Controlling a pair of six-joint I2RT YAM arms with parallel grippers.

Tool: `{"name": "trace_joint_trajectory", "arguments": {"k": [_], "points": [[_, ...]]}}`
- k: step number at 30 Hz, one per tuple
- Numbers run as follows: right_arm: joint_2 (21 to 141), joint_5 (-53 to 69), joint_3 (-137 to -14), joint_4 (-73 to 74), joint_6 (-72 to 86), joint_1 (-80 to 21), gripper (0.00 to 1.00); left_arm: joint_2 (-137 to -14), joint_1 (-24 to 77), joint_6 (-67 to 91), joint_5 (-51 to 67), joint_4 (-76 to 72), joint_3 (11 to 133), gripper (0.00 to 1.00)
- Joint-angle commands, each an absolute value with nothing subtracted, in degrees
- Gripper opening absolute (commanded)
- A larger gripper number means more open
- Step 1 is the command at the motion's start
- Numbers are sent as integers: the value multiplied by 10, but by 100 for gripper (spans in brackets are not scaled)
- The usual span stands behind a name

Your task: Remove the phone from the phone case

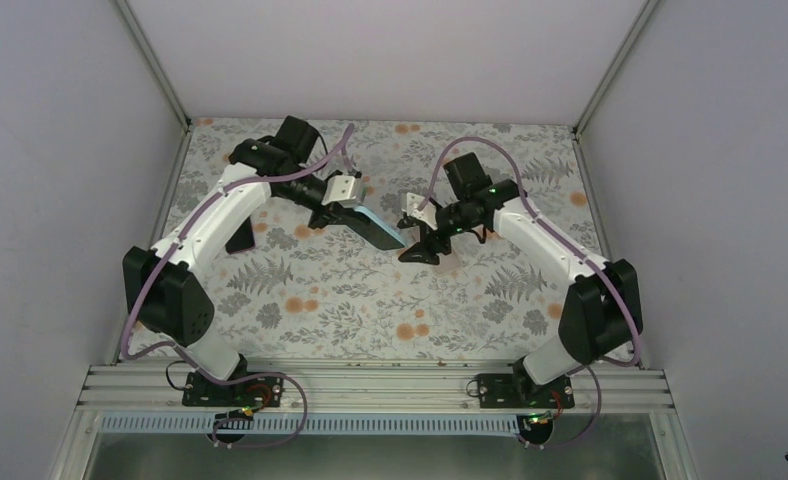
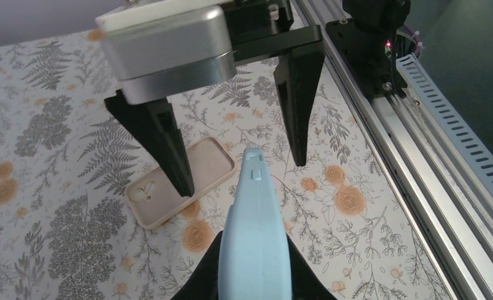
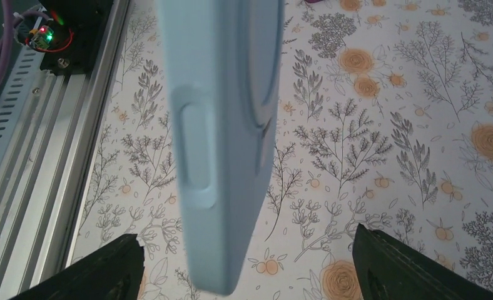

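So the left jaws are clamped on one end of the light blue phone case (image 2: 254, 231), holding it up in the air over the table (image 1: 320, 300), roughly mid-table between the two arms. From the top camera the case slants toward the right arm, its free end pointing at the right jaws.

The right jaws are apart, wide. In the left wrist view one black finger (image 2: 297, 112) sits on each side of the case's free end, with a gap on both sides, so nothing is pinched there. The right wrist camera agrees. The case's edge, with its raised side button (image 3: 197, 147), hangs down the middle of the shot, and the two fingertips sit far out in the bottom corners.

Honestly, it looks like the phone is inside the blue case. Its dark screen side faces the top camera, though the close-up is pretty blurry.

There's also a beige case (image 2: 209, 165) lying flat on the floral table with its hollow side up, right under the right arm's fingers. One fingertip overlaps it in the left wrist view, but I can't say whether it actually touches. The aluminium rail (image 2: 419, 162) runs along the near edge of the table.
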State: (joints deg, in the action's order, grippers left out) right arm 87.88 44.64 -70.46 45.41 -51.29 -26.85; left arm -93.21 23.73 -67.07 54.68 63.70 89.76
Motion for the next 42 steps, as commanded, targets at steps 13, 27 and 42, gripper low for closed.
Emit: {"name": "trace_joint_trajectory", "arguments": {"k": [13,27,42], "points": [[910,457,-748,458,-579,-207,82,-902,255,-728,599,722,922,2],[996,470,-876,536,-633,-163,77,-914,301,-720,588,766,948,2],[766,557,-651,527,-587,-189,52,-885,283,-594,580,508,848,2]]}}
